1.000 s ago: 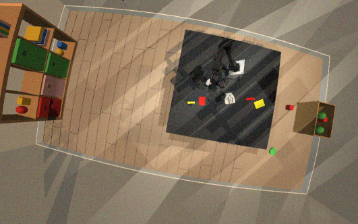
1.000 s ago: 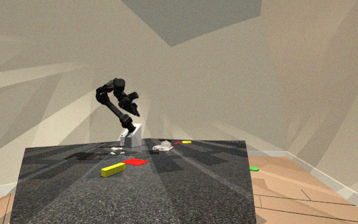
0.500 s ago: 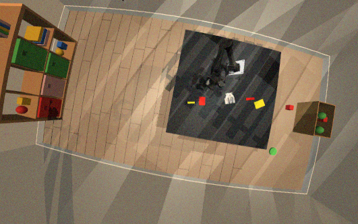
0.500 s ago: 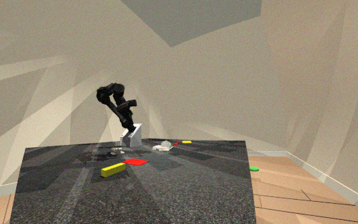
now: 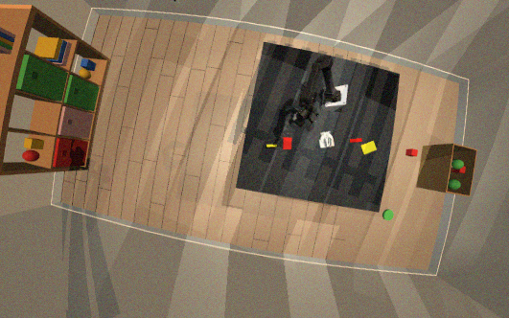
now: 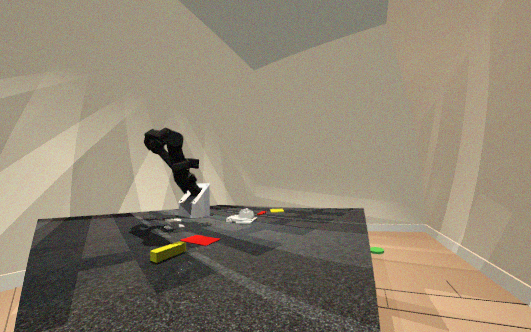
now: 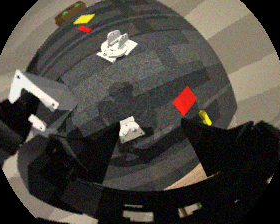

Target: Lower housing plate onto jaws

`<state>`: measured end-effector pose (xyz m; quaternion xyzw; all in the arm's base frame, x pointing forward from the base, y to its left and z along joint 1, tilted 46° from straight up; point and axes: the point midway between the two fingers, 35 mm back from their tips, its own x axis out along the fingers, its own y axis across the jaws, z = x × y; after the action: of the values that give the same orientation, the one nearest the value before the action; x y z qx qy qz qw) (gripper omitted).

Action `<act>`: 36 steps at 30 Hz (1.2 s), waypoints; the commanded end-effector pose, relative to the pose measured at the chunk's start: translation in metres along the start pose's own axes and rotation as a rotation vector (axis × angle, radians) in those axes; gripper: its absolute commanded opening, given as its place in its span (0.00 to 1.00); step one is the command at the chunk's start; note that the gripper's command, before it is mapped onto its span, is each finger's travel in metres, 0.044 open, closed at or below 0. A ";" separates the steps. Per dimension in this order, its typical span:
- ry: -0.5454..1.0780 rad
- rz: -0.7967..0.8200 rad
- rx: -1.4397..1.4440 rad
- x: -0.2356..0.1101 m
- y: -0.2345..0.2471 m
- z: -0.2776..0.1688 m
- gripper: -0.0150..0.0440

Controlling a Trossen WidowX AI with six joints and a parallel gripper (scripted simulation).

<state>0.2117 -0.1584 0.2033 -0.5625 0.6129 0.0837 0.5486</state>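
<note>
The white gripper base (image 5: pixel 326 145) (image 6: pixel 233 219) (image 7: pixel 109 54) lies on the dark table, its two pale jaws (image 7: pixel 112 37) standing up side by side. A separate small white piece (image 6: pixel 174 220) (image 7: pixel 132 134), seemingly the housing plate, lies on the table away from the base. A raised part shows on it in the wrist view; the arm mostly hides it in the top view. My gripper (image 7: pixel 151 123) is open and empty, above the table, its fingers pointing down toward this white piece. In the wrist view the piece shows between the fingertips, nearer the left one.
A red square (image 5: pixel 287 143) (image 6: pixel 200 240) (image 7: pixel 185 100) and a yellow bar (image 5: pixel 271 146) (image 6: pixel 168 252) (image 7: pixel 205 118) lie to one side. A red bar (image 5: pixel 356 140) (image 7: pixel 84 29) and a yellow square (image 5: pixel 368 147) (image 6: pixel 276 210) (image 7: pixel 84 19) lie beyond the base. The arm's white mount (image 6: pixel 200 208) stands behind.
</note>
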 end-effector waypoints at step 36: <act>0.262 0.177 -0.327 0.058 0.044 -0.066 1.00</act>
<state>0.1532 -0.2209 0.1677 -0.5945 0.7041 0.1500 0.3583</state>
